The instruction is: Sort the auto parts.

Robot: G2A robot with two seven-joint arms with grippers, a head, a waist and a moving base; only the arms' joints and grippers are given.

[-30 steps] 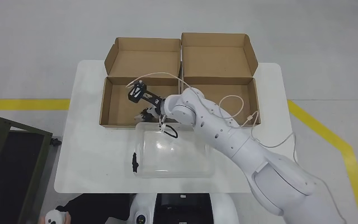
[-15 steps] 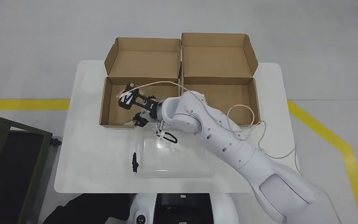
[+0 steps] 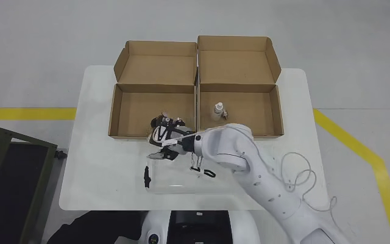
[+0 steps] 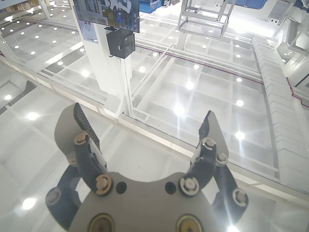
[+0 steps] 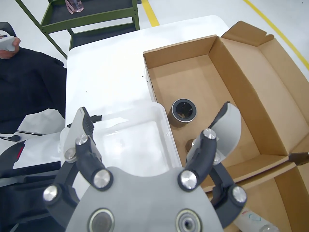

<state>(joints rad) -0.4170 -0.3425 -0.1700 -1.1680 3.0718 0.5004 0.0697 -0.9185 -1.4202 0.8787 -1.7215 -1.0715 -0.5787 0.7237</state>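
My right gripper (image 3: pixel 163 141) (image 5: pixel 154 109) is open and holds nothing. It hangs over the near wall of the left cardboard box (image 3: pixel 134 113) (image 5: pixel 205 78), where that wall meets the clear plastic container (image 3: pixel 189 174) (image 5: pixel 135 136). A black cylindrical bushing (image 5: pixel 183 110) stands on the box floor just past the fingertips, close to the near wall. A small white bottle-like part (image 3: pixel 218 110) lies in the right cardboard box (image 3: pixel 256 110). My left gripper (image 4: pixel 142 111) is open with nothing in it and points up at the ceiling.
Both boxes have their lids folded back at the far side of the white table (image 3: pixel 97 165). A green cart (image 3: pixel 24 177) stands left of the table. A loose cable (image 3: pixel 298 177) trails from the right arm.
The right arm has drawn back from over the left box's middle to its near wall beside the clear container. The right box's floor and its white part have come into view.
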